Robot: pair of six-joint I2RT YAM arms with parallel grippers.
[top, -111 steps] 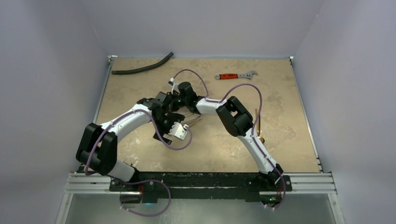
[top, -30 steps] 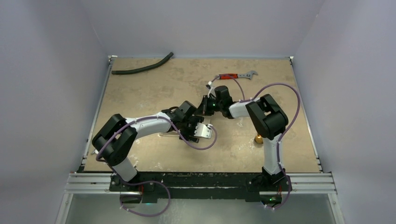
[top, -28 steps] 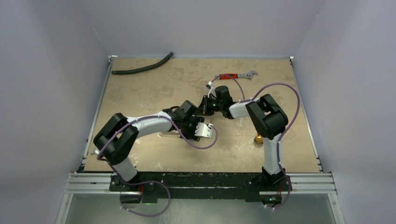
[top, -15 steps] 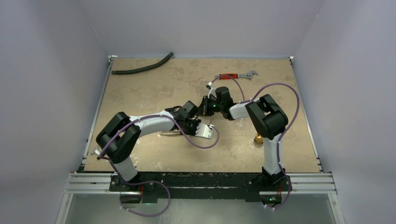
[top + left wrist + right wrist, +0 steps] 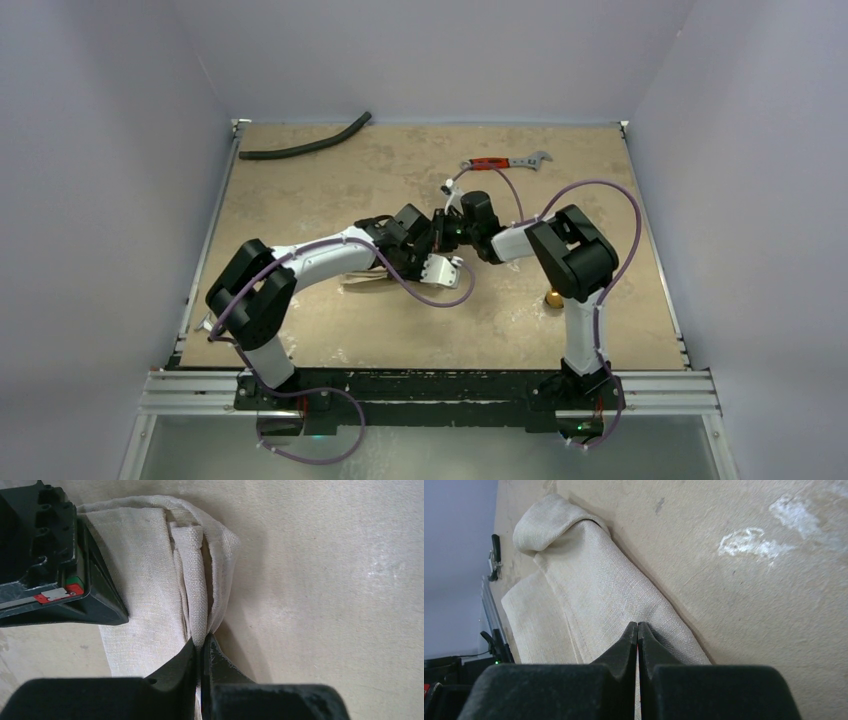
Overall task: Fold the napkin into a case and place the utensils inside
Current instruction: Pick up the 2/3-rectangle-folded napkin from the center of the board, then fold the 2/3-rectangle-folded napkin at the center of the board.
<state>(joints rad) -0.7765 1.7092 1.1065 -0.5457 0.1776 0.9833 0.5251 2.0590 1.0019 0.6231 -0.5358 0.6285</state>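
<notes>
At the near edge of the mottled tan tabletop (image 5: 400, 330) we see two white-and-black arms bolted side by side, both reaching inward to meet near the middle; just beside the right arm's upright link, a small end of a slim gold metal utensil (image 5: 553, 298) shows, the rest hidden behind the arm; further in, the soft cream-coloured cloth napkin (image 5: 145, 580) lies on the table, bunched into a long narrow bundle of folds and mostly covered by the arms in the overhead view; the left gripper (image 5: 201, 649) has its black fingers pressed together on a raised ridge of that cloth; the right gripper (image 5: 638, 629), close alongside, is pinched tight too, but empty, its tips close to the napkin's long edge; beyond, near the far edge, lie a red-handled silver wrench (image 5: 505, 162) on the right and a curved black hose (image 5: 305, 146) on the left, both well apart from the cloth.
</notes>
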